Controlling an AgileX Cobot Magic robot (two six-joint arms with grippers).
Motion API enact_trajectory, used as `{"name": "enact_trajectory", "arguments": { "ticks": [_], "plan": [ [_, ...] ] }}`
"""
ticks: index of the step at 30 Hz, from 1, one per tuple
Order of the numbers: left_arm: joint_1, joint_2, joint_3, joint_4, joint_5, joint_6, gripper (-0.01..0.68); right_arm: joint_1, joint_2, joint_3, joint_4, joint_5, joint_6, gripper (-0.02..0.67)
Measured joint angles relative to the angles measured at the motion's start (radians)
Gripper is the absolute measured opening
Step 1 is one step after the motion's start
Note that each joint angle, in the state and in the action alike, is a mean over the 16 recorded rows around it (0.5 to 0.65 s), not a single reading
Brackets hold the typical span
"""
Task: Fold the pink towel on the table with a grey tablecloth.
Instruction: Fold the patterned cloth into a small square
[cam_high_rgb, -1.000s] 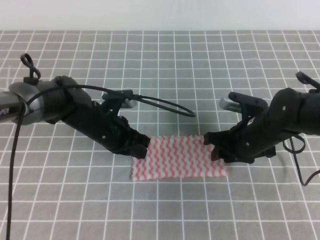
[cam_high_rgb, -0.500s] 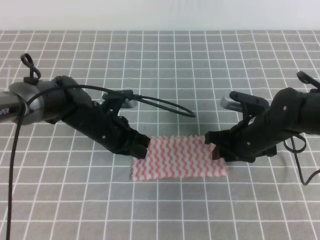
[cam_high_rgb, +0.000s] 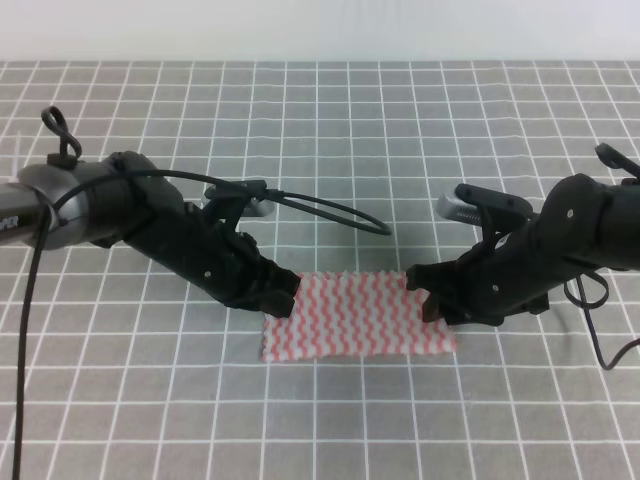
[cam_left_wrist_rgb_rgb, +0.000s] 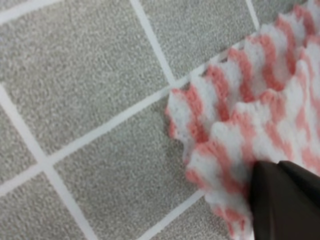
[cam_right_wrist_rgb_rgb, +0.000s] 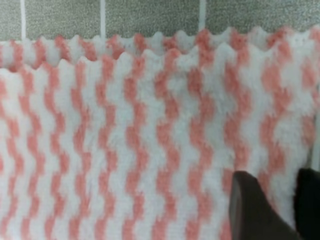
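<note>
1. Nearest the camera in the high view, the table with a grey tablecloth (cam_high_rgb: 330, 420) fills the lower frame, its white grid lines running up to the far wall.
2. Just below the centre of the frame lies the pink towel (cam_high_rgb: 355, 316), a flat wide rectangle; both wrist views show a second serrated edge lying just behind the first, so two layers are stacked.
3. At the towel's upper left corner sits the left gripper (cam_high_rgb: 281, 297), its tip down on the cloth. In the left wrist view one dark finger (cam_left_wrist_rgb_rgb: 285, 200) presses on the top layer at the lower right of that frame; whether the jaws are apart or together cannot be told.
4. At the towel's upper right corner sits the right gripper (cam_high_rgb: 432, 296). The right wrist view shows two dark fingers (cam_right_wrist_rgb_rgb: 252, 210) with a narrow gap between them, resting on the cloth without visibly pinching it.
5. Farther back, cables loop over both arms.
</note>
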Motion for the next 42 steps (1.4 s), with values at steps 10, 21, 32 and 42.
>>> {"name": "enact_trajectory", "arguments": {
  "ticks": [10,21,32,42],
  "plan": [
    [0.0,0.0,0.001,0.003,0.002,0.0,-0.002,0.0,0.0,0.0,-0.007,0.013,-0.002,0.114],
    [0.0,0.0,0.0,0.002,0.004,-0.001,-0.002,0.0,0.001,-0.019,0.0,0.03,-0.002,-0.002],
    [0.002,-0.003,-0.006,-0.01,-0.003,-0.002,-0.003,0.004,0.0,-0.084,0.012,0.079,-0.004,-0.015],
    [0.002,-0.003,-0.006,-0.01,-0.001,-0.003,-0.003,0.04,0.0,-0.128,0.115,0.106,-0.088,-0.015]
  ]
}}
